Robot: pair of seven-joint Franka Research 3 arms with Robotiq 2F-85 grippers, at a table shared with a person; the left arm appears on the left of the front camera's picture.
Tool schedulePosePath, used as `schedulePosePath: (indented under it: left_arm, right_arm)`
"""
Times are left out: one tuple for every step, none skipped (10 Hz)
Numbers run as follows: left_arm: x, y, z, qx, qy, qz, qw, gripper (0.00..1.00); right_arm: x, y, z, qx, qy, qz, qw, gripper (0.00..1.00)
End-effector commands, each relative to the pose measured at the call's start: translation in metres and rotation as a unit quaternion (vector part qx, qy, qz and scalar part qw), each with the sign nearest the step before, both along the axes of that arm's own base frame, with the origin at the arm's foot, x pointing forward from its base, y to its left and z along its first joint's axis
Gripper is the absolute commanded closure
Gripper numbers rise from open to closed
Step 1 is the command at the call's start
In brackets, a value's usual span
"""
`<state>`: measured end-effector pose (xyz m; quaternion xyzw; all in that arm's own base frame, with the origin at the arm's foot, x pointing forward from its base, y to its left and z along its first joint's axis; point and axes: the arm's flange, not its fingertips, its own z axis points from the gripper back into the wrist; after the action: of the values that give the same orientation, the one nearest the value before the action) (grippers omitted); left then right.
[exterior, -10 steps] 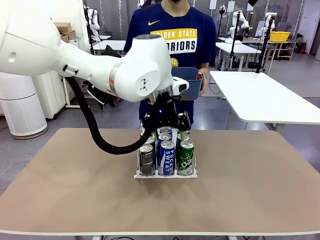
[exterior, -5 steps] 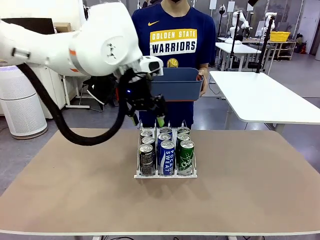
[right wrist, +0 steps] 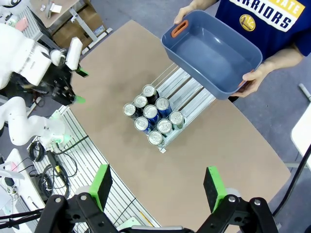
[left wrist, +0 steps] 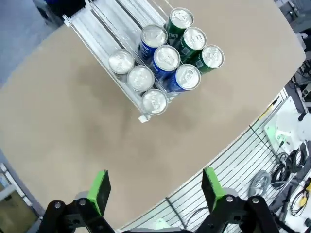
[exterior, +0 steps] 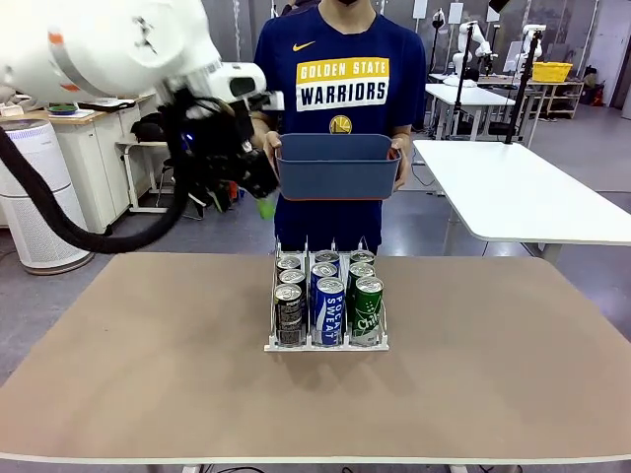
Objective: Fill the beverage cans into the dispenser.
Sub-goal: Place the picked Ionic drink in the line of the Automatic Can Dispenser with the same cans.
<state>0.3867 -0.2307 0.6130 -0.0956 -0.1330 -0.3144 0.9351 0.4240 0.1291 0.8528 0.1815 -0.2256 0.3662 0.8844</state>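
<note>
Since nine beverage cans (exterior: 329, 294) filled the dispenser (exterior: 326, 343) mid-table, you found both grippers empty, jaws apart: left gripper (exterior: 242, 192) raised clear, right gripper (right wrist: 158, 187) high overhead, evidently finished.

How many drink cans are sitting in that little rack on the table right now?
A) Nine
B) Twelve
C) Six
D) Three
A: the left wrist view looks down on the dispenser and shows nine silver can tops, three in each of its three lanes: three black cans, three blue cans and three green cans.
</note>
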Motion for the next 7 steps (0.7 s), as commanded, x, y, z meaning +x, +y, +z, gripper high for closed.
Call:
schedulePosePath:
  left_arm:
    - [0.002, 0.025, 0.045, 0.020, -0.046, -0.017, 0.999, 0.00]
    - [0.001, 0.032, 0.071, 0.023, -0.076, -0.023, 0.997, 0.00]
    - [-0.002, 0.038, 0.095, 0.016, -0.098, -0.023, 0.995, 0.00]
    - [-0.003, 0.040, 0.110, 0.023, -0.112, -0.019, 0.993, 0.00]
    - [-0.004, 0.038, 0.114, 0.023, -0.116, -0.015, 0.993, 0.00]
    - [-0.008, 0.040, 0.109, 0.014, -0.106, -0.013, 0.994, 0.00]
    - [-0.008, 0.040, 0.109, 0.014, -0.106, -0.013, 0.994, 0.00]
  right_arm:
    - [-0.001, 0.000, 0.000, 0.004, 0.004, 0.001, 1.000, 0.00]
    - [-0.001, 0.000, 0.000, 0.004, 0.004, 0.001, 1.000, 0.00]
    - [-0.001, 0.000, 0.000, 0.004, 0.004, 0.001, 1.000, 0.00]
    - [-0.001, 0.000, 0.000, 0.004, 0.004, 0.001, 1.000, 0.00]
    - [-0.001, 0.000, 0.000, 0.004, 0.004, 0.001, 1.000, 0.00]
    - [-0.001, 0.000, 0.000, 0.004, 0.004, 0.001, 1.000, 0.00]
    - [-0.001, 0.000, 0.000, 0.004, 0.004, 0.001, 1.000, 0.00]
